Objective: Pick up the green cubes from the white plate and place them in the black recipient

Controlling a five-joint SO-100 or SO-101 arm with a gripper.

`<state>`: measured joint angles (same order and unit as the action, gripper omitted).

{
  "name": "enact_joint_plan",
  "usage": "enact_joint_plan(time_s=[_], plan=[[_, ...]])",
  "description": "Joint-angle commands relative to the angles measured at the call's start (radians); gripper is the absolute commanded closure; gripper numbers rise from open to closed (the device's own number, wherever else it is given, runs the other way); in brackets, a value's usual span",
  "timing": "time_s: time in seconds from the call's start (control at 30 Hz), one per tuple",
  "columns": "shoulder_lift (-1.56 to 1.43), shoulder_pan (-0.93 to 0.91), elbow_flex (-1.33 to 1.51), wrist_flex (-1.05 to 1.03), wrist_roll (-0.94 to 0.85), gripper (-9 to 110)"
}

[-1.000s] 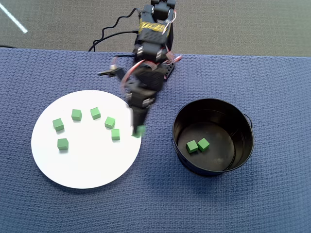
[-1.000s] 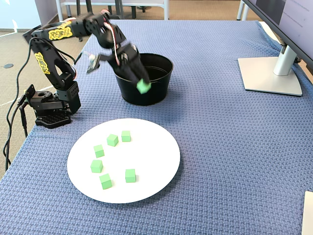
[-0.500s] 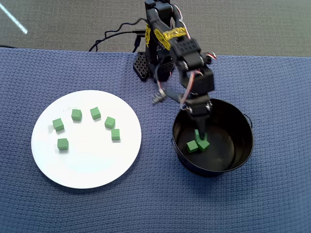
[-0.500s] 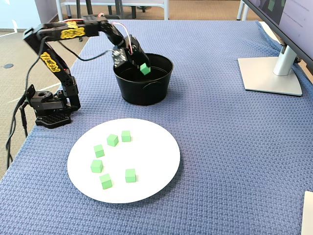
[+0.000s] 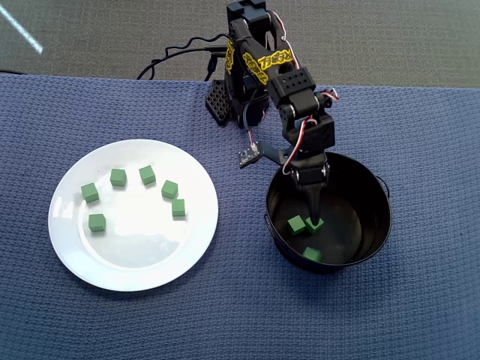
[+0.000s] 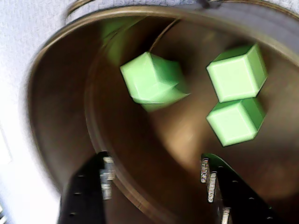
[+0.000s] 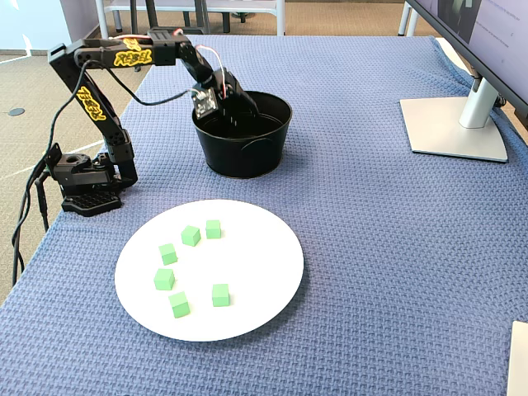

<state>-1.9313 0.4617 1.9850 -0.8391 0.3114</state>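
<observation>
The white plate (image 5: 135,251) lies on the left in the overhead view, with several green cubes (image 5: 147,175) in a loose arc on it. To its right stands the black recipient (image 5: 373,204), with three green cubes (image 5: 296,224) on its floor. My gripper (image 5: 310,211) hangs inside the pot, just above two of them. In the wrist view my gripper (image 6: 156,175) is open, with nothing between the fingers (image 6: 102,176). One cube (image 6: 150,82) looks blurred; two more (image 6: 237,72) sit side by side. The fixed view shows the arm reaching into the pot (image 7: 243,155) beyond the plate (image 7: 257,266).
A blue woven cloth (image 7: 371,247) covers the table. The arm's base (image 7: 87,177) and its cables sit at the left edge in the fixed view. A monitor stand (image 7: 452,125) occupies the far right. A pale object (image 7: 520,359) pokes in at the bottom right corner.
The gripper swung from the plate's edge over to the pot holding a cube, lowered in and opened. The cube dropped; the pot now holds three instead of two.
</observation>
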Motion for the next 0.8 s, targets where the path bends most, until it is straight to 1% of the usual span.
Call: enact_joint_plan(time_s=[0.0, 0.07, 0.23, 0.37, 0.43, 0.5, 0.57, 0.6, 0.67, 0.77], plan=[[-0.106, -0.057, -0.115, -0.080, 0.002, 87], [-0.135, -0.118, -0.184, -0.140, 0.008, 88], [-0.121, -0.304, -0.405, -0.328, -0.043, 89], [-0.038, -0.511, -0.448, -0.367, -0.133, 87], [0.038, -0.606, -0.437, -0.364, -0.221, 87], [0.112, -0.672, -0.407, -0.357, -0.350, 85], [0.172, -0.729, -0.365, -0.336, -0.454, 82], [0.190, -0.755, -0.333, -0.307, -0.492, 81], [0.201, -0.790, -0.255, -0.241, -0.569, 74], [0.206, -0.819, -0.164, -0.176, -0.638, 70]])
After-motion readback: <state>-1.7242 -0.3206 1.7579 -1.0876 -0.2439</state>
